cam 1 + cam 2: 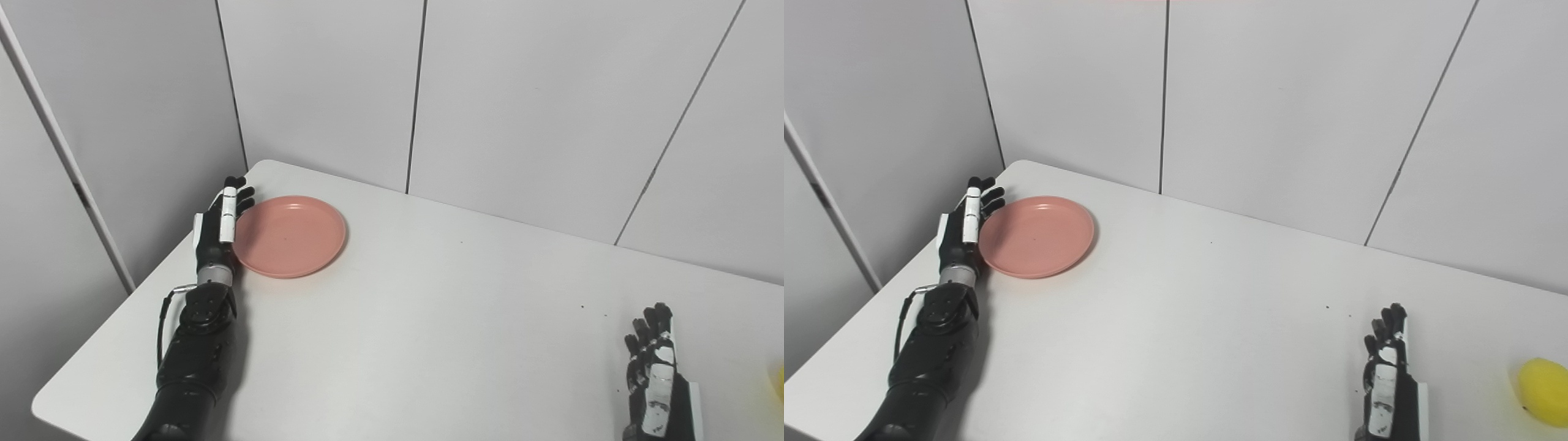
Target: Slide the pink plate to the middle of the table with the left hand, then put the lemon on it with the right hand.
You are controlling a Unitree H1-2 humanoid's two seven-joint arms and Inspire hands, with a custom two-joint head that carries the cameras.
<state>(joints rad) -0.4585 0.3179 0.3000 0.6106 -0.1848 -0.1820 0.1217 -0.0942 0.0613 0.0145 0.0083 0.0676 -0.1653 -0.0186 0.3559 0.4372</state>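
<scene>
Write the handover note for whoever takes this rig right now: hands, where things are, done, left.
Left hand: open, fingers straight, set against the left rim of the pink plate; holds nothing.
Right hand: open, waiting near the table's front right; holds nothing.
Pink plate: empty, in the far left corner, not in the middle.
Lemon: on the table at the right edge, right of the right hand, apart from it.
Done: left hand placed at the plate.
Left: slide the plate to the middle, then put the lemon on it with the right hand.

Bare table [1213, 318] lies open between pink plate [1036, 236] and lemon [1543, 383].
</scene>
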